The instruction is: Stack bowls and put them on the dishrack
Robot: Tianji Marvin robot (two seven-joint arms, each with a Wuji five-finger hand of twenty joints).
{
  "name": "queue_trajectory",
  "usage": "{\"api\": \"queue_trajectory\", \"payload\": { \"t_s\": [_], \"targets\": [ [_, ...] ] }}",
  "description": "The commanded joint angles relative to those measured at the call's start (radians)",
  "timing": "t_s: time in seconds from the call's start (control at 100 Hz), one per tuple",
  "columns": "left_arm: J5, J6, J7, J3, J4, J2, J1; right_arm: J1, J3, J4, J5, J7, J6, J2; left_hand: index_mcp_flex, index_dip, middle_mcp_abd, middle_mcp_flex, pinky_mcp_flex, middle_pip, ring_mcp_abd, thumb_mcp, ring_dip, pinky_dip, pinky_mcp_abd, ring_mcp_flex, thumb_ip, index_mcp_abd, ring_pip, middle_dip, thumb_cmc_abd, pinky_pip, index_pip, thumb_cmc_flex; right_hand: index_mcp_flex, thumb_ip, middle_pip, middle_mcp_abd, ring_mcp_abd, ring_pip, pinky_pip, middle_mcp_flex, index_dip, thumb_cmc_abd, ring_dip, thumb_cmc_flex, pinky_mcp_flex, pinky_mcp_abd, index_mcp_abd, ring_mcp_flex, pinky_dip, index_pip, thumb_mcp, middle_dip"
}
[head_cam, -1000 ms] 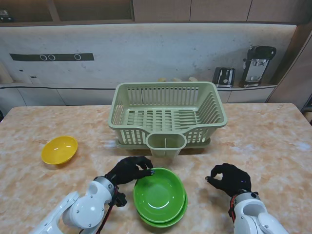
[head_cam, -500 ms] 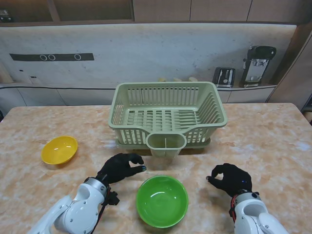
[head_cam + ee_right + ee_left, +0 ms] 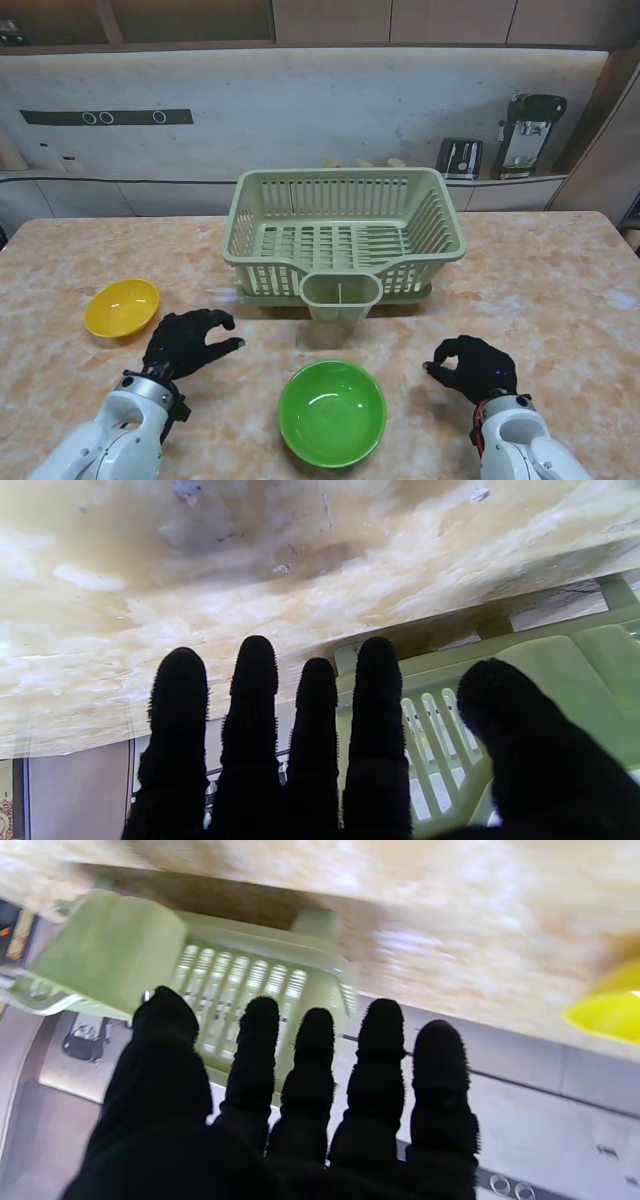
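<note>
Since a second ago the left hand (image 3: pixel 186 342) has drawn away from the green bowl (image 3: pixel 332 412) and swung leftward toward the yellow bowl (image 3: pixel 121 307), its fingers spread and empty. That green bowl sits nearest me at centre, likely already a nested pair, though only one rim shows now. Judging by this, the step in hand is fetching the yellow bowl, which lies well apart at the left; the next move calls for reaching its rim and getting fingers under the edge. Loosely curled and holding nothing, the right hand (image 3: pixel 472 366) hovers beside the green bowl. Behind stands the dishrack (image 3: pixel 343 243) on a marbled table (image 3: pixel 560 290), with kitchen appliances on the counter beyond.
</note>
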Motion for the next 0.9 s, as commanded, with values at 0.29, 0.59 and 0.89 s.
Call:
{"api": "queue_trajectory", "payload": {
  "t_s": [0.29,0.59,0.89],
  "targets": [
    [0.121,0.070,0.049,-0.097,0.038,0.014,-0.002,-0.011,-0.003,-0.006,-0.009,0.020,0.005,-0.005,-0.032,-0.036,-0.032,-0.033,0.003,-0.009,-0.042,-0.013,-0.013,-0.020,-0.044,-0.021,0.036,-0.011,-0.016,-0.005,0.016,-0.029,-0.019,0.012,0.002,-0.002,-0.010,-0.026,0.007,-0.010,0.000,0.016,-0.005,0.003,-0.011,0.012,-0.007,-0.006,-0.018,-0.011,0.015,0.017,-0.012,-0.003],
    [0.175,0.091,0.061,-0.126,0.149,0.022,-0.086,-0.010,-0.003,-0.007,-0.011,0.024,0.010,-0.004,-0.103,-0.043,-0.061,-0.107,-0.015,-0.036,-0.083,-0.007,-0.038,-0.054,-0.082,-0.067,0.044,-0.044,-0.072,-0.023,0.032,-0.082,-0.027,-0.001,0.003,-0.002,-0.010,-0.025,0.007,-0.011,0.000,0.016,-0.004,0.005,-0.011,0.012,-0.007,-0.005,-0.018,-0.012,0.015,0.016,-0.014,-0.003],
    [0.178,0.085,0.022,-0.151,0.257,0.033,-0.175,-0.013,0.001,-0.017,-0.023,0.027,0.016,-0.004,-0.171,-0.071,-0.079,-0.189,-0.048,-0.074,-0.110,-0.008,-0.064,-0.081,-0.096,-0.125,0.049,-0.068,-0.133,-0.047,0.045,-0.134,-0.057,-0.012,0.003,-0.001,-0.011,-0.026,0.007,-0.011,-0.001,0.016,-0.004,0.006,-0.011,0.012,-0.009,-0.006,-0.018,-0.012,0.015,0.016,-0.016,-0.003]
  ]
}}
